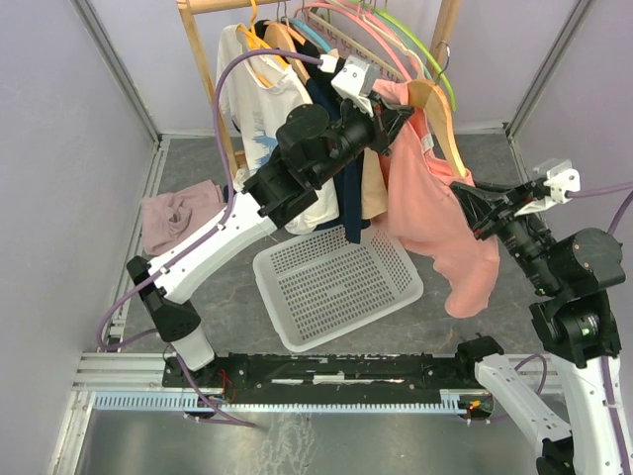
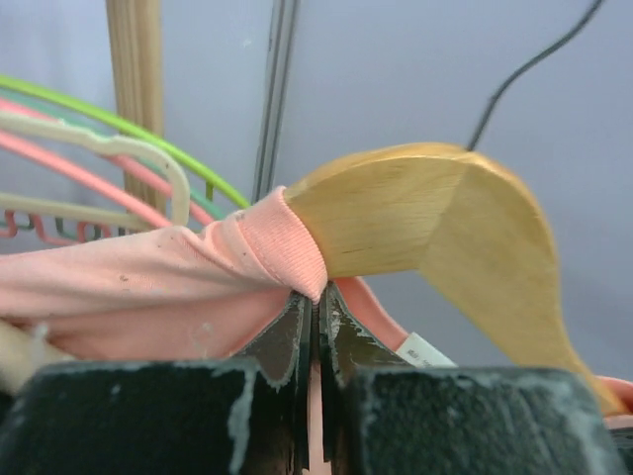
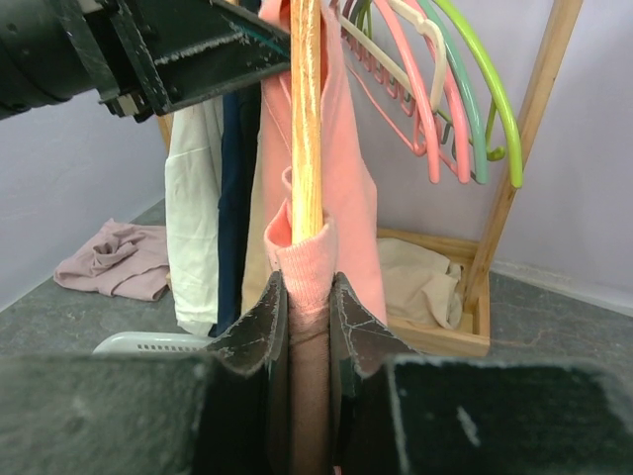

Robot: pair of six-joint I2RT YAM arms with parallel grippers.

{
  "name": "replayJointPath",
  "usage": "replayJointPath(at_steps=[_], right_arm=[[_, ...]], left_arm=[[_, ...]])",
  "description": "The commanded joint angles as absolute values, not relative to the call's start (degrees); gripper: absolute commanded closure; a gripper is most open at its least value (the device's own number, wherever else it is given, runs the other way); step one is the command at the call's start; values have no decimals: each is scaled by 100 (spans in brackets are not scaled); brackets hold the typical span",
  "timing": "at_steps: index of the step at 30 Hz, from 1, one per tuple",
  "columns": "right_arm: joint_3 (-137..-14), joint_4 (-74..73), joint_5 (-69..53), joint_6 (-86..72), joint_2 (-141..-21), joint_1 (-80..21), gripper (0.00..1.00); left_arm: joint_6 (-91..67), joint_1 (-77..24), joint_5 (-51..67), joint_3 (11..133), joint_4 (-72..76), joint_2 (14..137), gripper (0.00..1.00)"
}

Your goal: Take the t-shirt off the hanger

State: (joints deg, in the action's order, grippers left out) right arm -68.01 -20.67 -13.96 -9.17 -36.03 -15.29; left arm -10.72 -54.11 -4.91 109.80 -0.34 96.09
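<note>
A pink t-shirt (image 1: pixel 435 213) hangs on a wooden hanger (image 1: pixel 445 124) at the right end of the clothes rack. My left gripper (image 1: pixel 401 111) is shut on the shirt's ribbed collar (image 2: pixel 287 247), right beside the hanger's neck (image 2: pixel 425 218); its jaws meet with pink fabric pinched between them (image 2: pixel 317 297). My right gripper (image 1: pixel 467 193) is shut on the shirt's shoulder fabric (image 3: pixel 307 262) just below the hanger's end (image 3: pixel 306 119), which pokes into that fabric. The rest of the shirt (image 3: pixel 346 198) drapes down behind.
A white slotted basket (image 1: pixel 272 307) sits on the floor below the rack. A mauve garment (image 1: pixel 178 213) lies at the left. White (image 1: pixel 259 99) and navy (image 1: pixel 336 129) clothes hang nearby, with several coloured empty hangers (image 1: pixel 396 30). Beige cloth (image 3: pixel 415 282) lies on the rack's wooden base.
</note>
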Motion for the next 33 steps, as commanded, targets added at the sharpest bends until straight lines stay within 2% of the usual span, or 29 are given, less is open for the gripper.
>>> replayJointPath(at_steps=[1,13,33], right_arm=[[-6822,-1581,-1612,-983,-3757,-1530,99],[-6610,-1355,-1381,-1032,-3823,-1529,99],[-6477,-1192,-1090,-1118,-3913,-1529,99]], left_arm=[[-774,-5505,128,11878,133,9754,97],[-855,-5706,425,12291,-237,9906,97],[-900,-6147,558,11764,-338,9504,97]])
